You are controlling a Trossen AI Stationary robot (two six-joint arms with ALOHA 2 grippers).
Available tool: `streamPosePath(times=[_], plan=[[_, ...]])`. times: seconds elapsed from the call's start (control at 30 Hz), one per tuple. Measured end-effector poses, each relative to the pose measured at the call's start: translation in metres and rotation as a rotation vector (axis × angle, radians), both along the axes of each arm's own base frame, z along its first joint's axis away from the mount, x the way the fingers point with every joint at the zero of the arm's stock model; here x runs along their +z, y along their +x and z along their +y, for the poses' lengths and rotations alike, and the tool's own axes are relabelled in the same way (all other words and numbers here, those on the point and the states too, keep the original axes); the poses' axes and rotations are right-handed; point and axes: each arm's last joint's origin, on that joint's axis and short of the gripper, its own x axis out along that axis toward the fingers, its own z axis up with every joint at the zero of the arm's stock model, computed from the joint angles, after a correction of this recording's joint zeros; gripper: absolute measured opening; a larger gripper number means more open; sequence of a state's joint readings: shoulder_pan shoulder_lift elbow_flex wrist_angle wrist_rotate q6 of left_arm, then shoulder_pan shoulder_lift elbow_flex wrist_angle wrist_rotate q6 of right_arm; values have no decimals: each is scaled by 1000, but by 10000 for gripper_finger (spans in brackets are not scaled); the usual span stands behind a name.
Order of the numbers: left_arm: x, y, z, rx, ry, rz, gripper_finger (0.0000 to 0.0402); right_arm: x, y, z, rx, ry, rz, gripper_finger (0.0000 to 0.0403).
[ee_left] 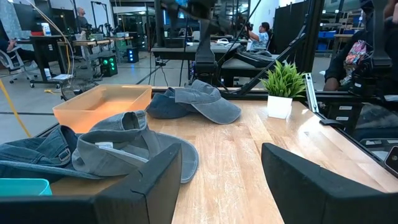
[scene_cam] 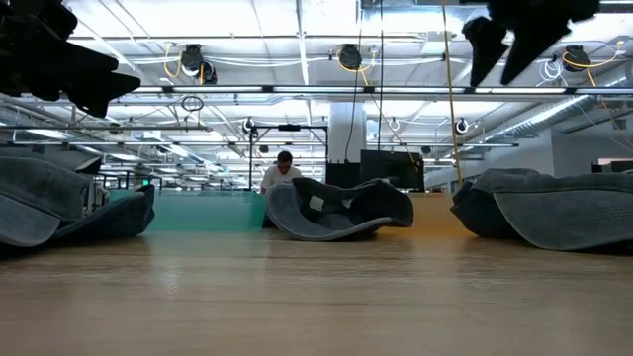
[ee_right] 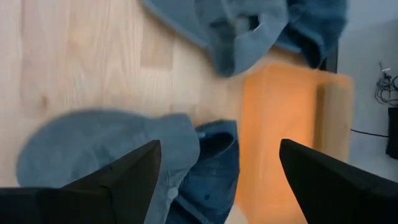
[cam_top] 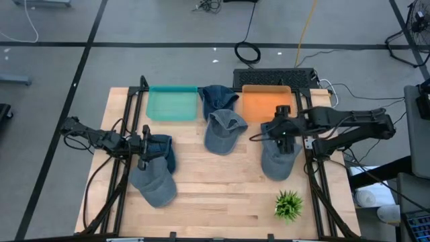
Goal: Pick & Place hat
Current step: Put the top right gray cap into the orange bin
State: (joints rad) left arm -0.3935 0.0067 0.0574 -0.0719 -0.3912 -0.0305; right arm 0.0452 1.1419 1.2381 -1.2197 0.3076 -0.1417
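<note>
Presently the right gripper [cam_top: 285,139] hangs with fingers spread wide, holding nothing, directly above the right grey hat [cam_top: 277,160] and clear of it. Left gripper [cam_top: 145,150] likewise gapes empty over the left hat [cam_top: 154,183]. Wooden table [cam_top: 222,202]; orange tray [cam_top: 266,102] at far edge.

Right gripper [ee_right: 214,180]: two dark fingers spread wide apart, holding nothing
Grey-blue fabric cap [ee_right: 106,146]: on the light wooden tabletop [ee_right: 81,56], directly beyond the fingers
Dark blue denim cap [ee_right: 214,158]: touching the grey-blue one, at its 3 o'clock
Translucent orange plastic tray [ee_right: 277,124]: just beside the denim cap
Second pair of caps [ee_right: 249,25]: at 12 o'clock, overlapping
</note>
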Motion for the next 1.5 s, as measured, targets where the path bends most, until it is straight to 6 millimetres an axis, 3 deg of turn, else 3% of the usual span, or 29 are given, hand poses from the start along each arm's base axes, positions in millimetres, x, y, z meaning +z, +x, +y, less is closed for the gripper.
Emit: streamPosePath(times=[0.27,0.5,1.03,1.17,1.5], plan=[[0,0,0,0,0,0,230,-49,-1,-6,39,115,66,318],[0,0,0,0,0,0,230,-77,3,-24,33,203,12,318],[0,0,0,0,0,0,230,-87,-1,-37,-21,202,43,318],[0,0,0,0,0,0,230,-87,0,-38,-26,274,34,318],[0,0,0,0,0,0,230,-111,0,-39,-13,274,20,318]])
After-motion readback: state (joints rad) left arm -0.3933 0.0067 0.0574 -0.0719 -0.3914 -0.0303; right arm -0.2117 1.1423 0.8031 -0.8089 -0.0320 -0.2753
